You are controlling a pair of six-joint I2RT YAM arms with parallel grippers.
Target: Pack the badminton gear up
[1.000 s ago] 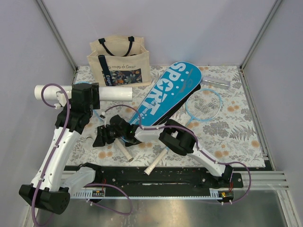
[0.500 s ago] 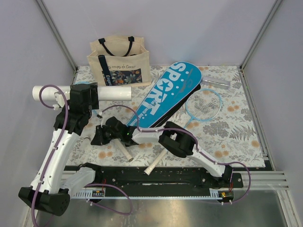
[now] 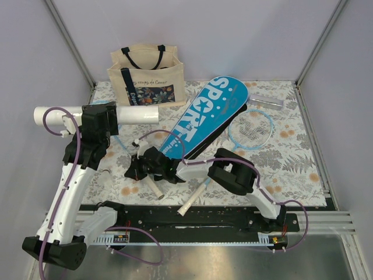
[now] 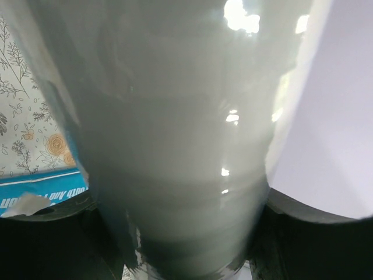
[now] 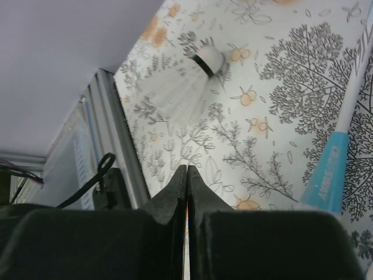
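My left gripper (image 3: 96, 116) is shut on the white tube (image 3: 137, 114), holding it level above the table's left side. In the left wrist view the tube (image 4: 186, 116) fills the frame between the dark fingers (image 4: 309, 233). The blue SPORT case (image 3: 204, 114) lies slantwise mid-table. One light-blue racket (image 3: 252, 128) lies right of it, and a second racket's handle (image 3: 152, 186) lies near the front. My right gripper (image 3: 133, 172) is shut and empty just above the cloth by that handle. In the right wrist view its tips (image 5: 186, 169) point toward a white shuttlecock (image 5: 186, 81), with a racket shaft (image 5: 329, 175) at the right.
A beige tote (image 3: 148, 73) with black straps stands at the back left. A small shiny packet (image 3: 265, 103) lies at the back right. The flowered cloth (image 3: 291, 169) ends at a metal rail (image 3: 233, 219) in front, and grey walls close the sides.
My right gripper has closed on nothing and drawn back a little to the right. The left arm has carried the tube slightly leftward.
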